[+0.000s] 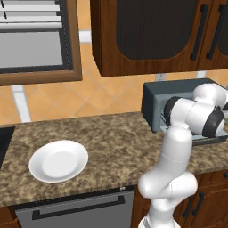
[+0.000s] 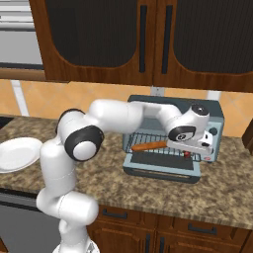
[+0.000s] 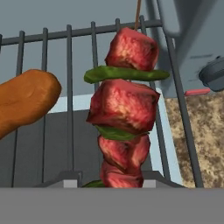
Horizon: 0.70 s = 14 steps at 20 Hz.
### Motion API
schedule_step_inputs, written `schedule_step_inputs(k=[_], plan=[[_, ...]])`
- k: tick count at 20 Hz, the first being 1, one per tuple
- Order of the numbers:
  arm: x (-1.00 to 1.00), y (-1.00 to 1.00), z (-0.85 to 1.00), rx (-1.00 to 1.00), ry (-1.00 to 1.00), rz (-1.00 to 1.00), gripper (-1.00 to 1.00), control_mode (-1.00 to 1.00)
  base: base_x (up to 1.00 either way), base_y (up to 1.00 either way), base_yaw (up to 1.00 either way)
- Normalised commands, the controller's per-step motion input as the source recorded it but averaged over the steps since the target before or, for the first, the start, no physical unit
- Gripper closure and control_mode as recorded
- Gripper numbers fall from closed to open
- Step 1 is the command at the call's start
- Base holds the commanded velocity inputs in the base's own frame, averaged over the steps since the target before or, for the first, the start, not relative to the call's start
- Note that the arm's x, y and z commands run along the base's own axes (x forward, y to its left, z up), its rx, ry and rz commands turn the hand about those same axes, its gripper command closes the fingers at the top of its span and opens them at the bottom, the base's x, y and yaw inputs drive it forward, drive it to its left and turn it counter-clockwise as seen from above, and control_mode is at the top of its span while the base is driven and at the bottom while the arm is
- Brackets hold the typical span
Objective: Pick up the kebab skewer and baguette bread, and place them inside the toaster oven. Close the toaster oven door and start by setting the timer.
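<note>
While you look through the left base view, you see the white plate (image 1: pixel 58 160) lying bare on the desk (image 1: pixel 116 138), so both foods have left it. The arm reaches right to the toaster oven (image 1: pixel 153 104), whose front is mostly hidden behind the elbow.

From the right base view, you see the toaster oven door (image 2: pixel 160 171) dropped open and the baguette bread (image 2: pixel 148 146) lying on the wire rack (image 2: pixel 141 140). The pincer (image 2: pixel 187 153) sits at the right end of the oven mouth, beside the control panel; what is between its fingers is too small to make out here.

Through the hand view, you see the kebab skewer (image 3: pixel 125 111), red meat chunks with green pepper between, running up from the bottom edge over the rack bars, with the baguette's end to its left. The fingertips are visible, and the pincer reads as open around the skewer.

Judging by this, the bread is done and the skewer is over the rack, already let go. Left for you: draw back, close the door, and set the timer.
</note>
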Motion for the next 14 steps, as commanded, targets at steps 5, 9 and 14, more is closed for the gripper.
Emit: schedule_step_inputs(k=[5,9,14], plan=[[0.0,-0.02,-0.03,0.0,0.0,0.0,1.0,-1.0,0.0,0.0,0.0],[0.0,0.0,-0.04,0.0,0.0,0.0,-1.0,-1.0,0.0,0.0,0.0],[0.0,0.0,0.0,0.0,0.0,0.0,-1.0,-1.0,0.0,0.0,0.0]])
